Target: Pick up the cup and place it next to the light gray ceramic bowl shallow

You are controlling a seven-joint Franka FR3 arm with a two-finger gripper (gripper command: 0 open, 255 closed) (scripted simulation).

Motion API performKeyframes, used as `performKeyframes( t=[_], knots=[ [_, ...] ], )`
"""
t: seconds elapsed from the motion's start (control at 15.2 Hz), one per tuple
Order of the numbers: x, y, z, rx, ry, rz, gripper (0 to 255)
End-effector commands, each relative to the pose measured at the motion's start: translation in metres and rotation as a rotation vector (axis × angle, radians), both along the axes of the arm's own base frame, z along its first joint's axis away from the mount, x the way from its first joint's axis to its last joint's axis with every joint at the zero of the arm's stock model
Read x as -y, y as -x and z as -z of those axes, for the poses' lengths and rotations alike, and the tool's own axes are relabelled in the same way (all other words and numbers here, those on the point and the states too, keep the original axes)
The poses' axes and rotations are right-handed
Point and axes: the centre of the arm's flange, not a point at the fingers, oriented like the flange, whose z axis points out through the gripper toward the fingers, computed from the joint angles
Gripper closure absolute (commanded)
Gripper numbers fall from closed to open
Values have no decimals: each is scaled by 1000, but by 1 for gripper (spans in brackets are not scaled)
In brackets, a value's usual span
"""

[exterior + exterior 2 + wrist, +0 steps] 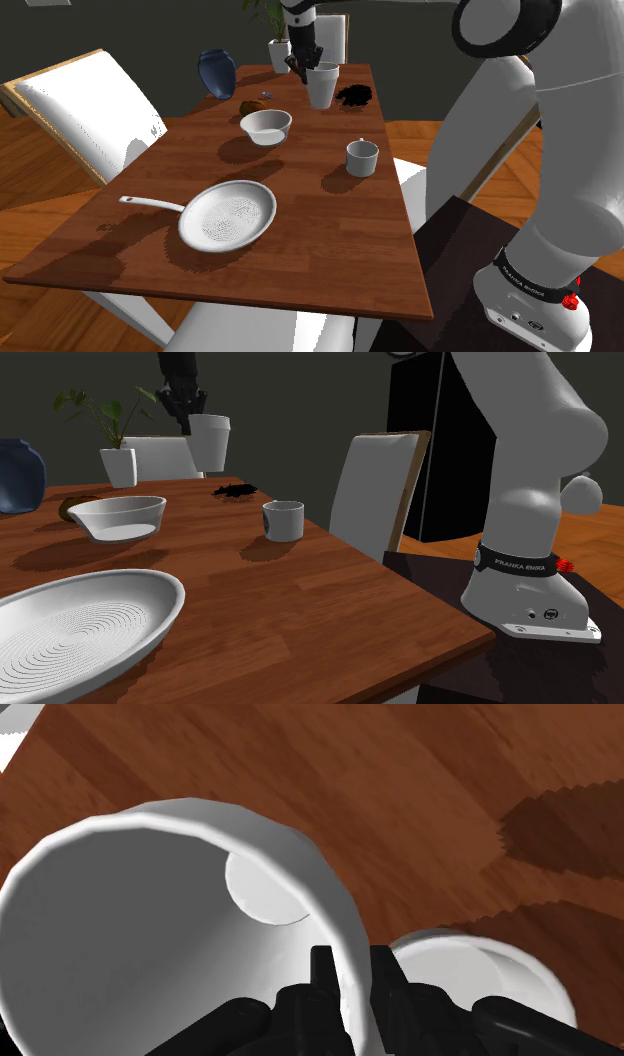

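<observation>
Over the brown wooden table (330, 215), far end: black two-finger gripper (303, 62) clasping the tall white cup (322, 85) by its rim.

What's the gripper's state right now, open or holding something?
Gripper: fingers closed on the rim of the white cup, holding it.

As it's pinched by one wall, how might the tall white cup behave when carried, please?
The cup looks thin-walled and empty, probably light. Held by the gripper at its rim, it might pivot or slip. Being tall, it could tip.
</observation>
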Motion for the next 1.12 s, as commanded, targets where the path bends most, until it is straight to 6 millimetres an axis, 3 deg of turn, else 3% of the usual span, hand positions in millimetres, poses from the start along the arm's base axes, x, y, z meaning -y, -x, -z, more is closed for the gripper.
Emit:
performKeyframes(
  t=[0.0,0.07,1.06],
  knots=[
    [14,-22,1,1,0,1,255],
    [23,-39,3,1,0,1,255],
    [23,-39,82,1,0,1,255]
  ],
)
